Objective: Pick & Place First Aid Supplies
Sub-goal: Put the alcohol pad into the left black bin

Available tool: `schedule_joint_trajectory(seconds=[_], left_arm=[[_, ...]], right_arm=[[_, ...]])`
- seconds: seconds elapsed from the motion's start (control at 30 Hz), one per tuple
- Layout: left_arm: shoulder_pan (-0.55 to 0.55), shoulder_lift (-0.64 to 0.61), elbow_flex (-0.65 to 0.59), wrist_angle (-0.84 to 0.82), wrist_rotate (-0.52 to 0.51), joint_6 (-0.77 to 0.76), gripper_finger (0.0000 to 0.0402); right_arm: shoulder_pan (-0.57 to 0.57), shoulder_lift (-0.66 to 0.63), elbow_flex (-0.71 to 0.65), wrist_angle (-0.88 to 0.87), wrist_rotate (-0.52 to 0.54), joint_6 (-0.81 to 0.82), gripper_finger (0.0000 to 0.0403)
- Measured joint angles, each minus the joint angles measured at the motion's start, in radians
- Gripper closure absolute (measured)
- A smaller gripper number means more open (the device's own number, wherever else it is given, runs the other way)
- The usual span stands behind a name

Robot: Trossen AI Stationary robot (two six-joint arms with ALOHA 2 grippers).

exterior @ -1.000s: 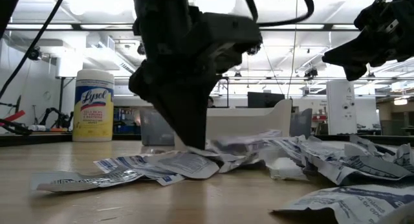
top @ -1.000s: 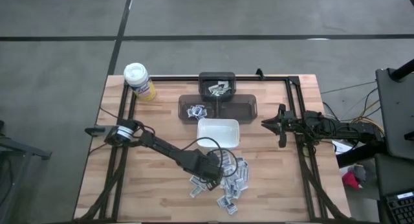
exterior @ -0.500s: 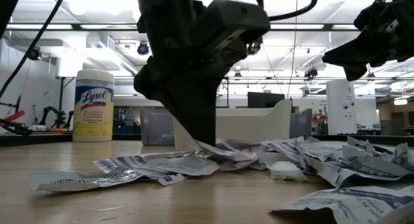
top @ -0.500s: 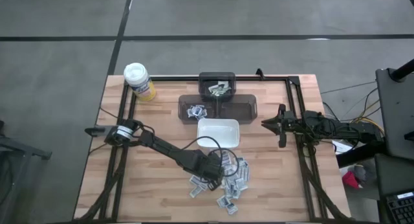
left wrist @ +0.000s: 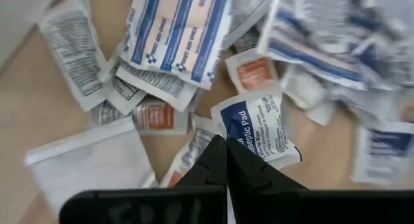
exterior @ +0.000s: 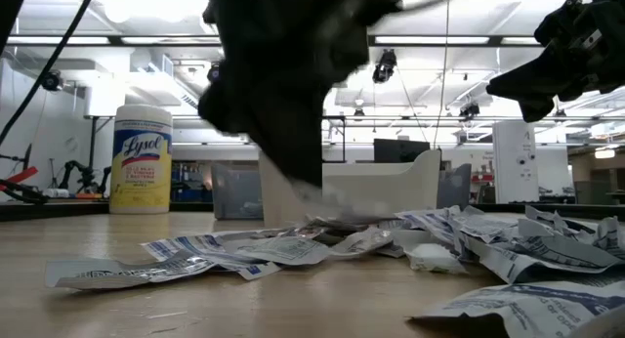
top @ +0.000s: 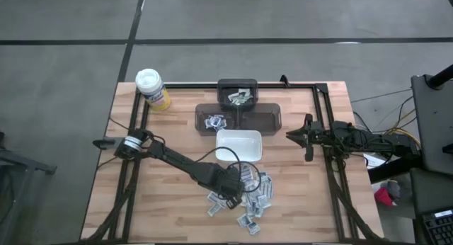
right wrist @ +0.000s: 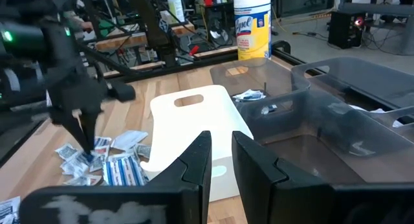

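Note:
The first aid supplies (top: 253, 195) lie in a loose pile of small white packets on the wooden table, in front of the white dish (top: 238, 146). My left gripper (top: 236, 195) stands over the pile's left part, shut on one white packet with blue print (left wrist: 262, 127). In the low view its dark fingers (exterior: 293, 182) come down just above the heap (exterior: 371, 240). My right gripper (top: 291, 135) waits at the table's right side, level and open, with nothing between its fingers (right wrist: 194, 162). My left gripper pinches the blue-printed packet by its near edge (left wrist: 238, 141) between its two shut fingers. The fingers come from above, slanting steeply down. The packet sticks out beyond the fingertips. I cannot tell whether it hangs clear of the other packets.
Behind the white dish stand two dark clear bins (top: 238, 119) (top: 238, 95) with a few packets inside. A yellow canister with a white lid (top: 151, 88) stands at the far left corner. A black frame (top: 322, 132) runs along the table's edges.
My left gripper, still shut, has risen a little off the pile. The packets beside its fingertips have shifted and settled flatter.

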Motion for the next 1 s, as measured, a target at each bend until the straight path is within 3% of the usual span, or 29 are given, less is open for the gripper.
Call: schedule_joint_trajectory(seconds=[0.27, 0.37, 0.53, 0.63, 0.8, 1.0], left_arm=[[-0.031, -0.113, 0.002, -0.004, -0.013, 0.172, 0.0401], [-0.031, -0.153, 0.003, 0.020, -0.149, 0.198, 0.0401], [0.018, -0.230, 0.006, 0.023, -0.476, 0.199, 0.0401], [0.079, -0.276, 0.005, -0.014, -0.569, 0.197, 0.0401], [0.237, -0.321, 0.004, -0.143, -0.588, 0.172, 0.0401], [0.441, -0.326, 0.000, -0.246, -0.473, 0.159, 0.0401]], right_arm=[[0.000, 0.000, 0.000, -0.003, 0.000, 0.000, 0.0344], [0.000, 0.000, 0.000, -0.005, 0.000, 0.000, 0.0344], [0.000, 0.000, 0.000, -0.005, 0.000, 0.000, 0.0344], [0.000, 0.000, 0.000, -0.005, 0.000, 0.000, 0.0344], [0.000, 0.000, 0.000, -0.005, 0.000, 0.000, 0.0344], [0.000, 0.000, 0.000, -0.005, 0.000, 0.000, 0.0344]])
